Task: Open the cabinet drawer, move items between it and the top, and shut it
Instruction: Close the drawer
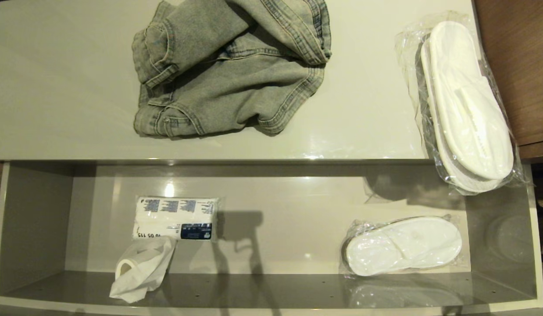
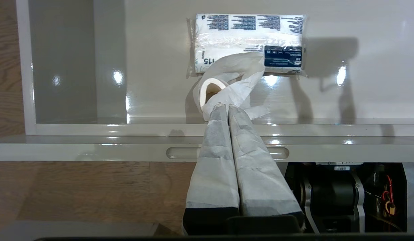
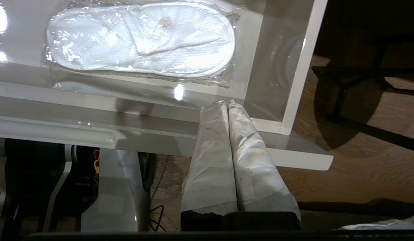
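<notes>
The drawer stands pulled out below the glossy off-white top. One bagged pair of white slippers lies at the top's right end, its near end hanging over the edge. A second pack rests on the right of the drawer's floor, and the right wrist view shows this pack too. My right gripper is shut and empty, just outside the drawer's front right corner. The left gripper is shut and empty, over the drawer's front panel. Neither gripper appears in the head view.
Crumpled grey jeans cover the middle of the top. A blue-printed tissue pack and a loose toilet roll lie on the left of the drawer's floor. Brown wooden furniture adjoins the cabinet's right side. A handle slot is cut into the front panel.
</notes>
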You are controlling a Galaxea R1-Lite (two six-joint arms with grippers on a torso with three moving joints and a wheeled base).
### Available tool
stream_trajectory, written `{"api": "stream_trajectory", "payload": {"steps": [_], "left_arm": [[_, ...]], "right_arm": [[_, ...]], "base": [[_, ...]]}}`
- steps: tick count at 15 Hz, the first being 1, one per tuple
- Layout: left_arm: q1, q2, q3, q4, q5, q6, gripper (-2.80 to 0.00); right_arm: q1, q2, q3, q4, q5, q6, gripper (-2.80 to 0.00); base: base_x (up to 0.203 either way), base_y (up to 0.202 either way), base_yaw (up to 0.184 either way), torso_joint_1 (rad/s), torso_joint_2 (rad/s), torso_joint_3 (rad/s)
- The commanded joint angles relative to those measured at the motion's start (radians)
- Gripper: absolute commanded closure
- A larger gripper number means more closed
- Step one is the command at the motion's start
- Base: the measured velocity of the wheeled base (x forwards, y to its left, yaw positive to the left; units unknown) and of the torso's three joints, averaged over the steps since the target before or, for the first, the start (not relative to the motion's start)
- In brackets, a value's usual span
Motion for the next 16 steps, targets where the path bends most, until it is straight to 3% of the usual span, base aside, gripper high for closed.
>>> {"api": "stream_trajectory", "payload": {"steps": [1,16], "left_arm": [[0.000,0.000,0.000,-0.002,0.000,0.000,0.00],[0.000,0.000,0.000,0.000,0.000,0.001,0.00]], "right_arm": [[0.000,0.003,0.001,0.001,0.004,-0.002,0.00],[0.000,0.003,0.001,0.001,0.004,-0.004,0.00]], "base": [[0.000,0.000,0.000,0.000,0.00,0.000],[0.000,0.000,0.000,0.000,0.00,0.000]]}}
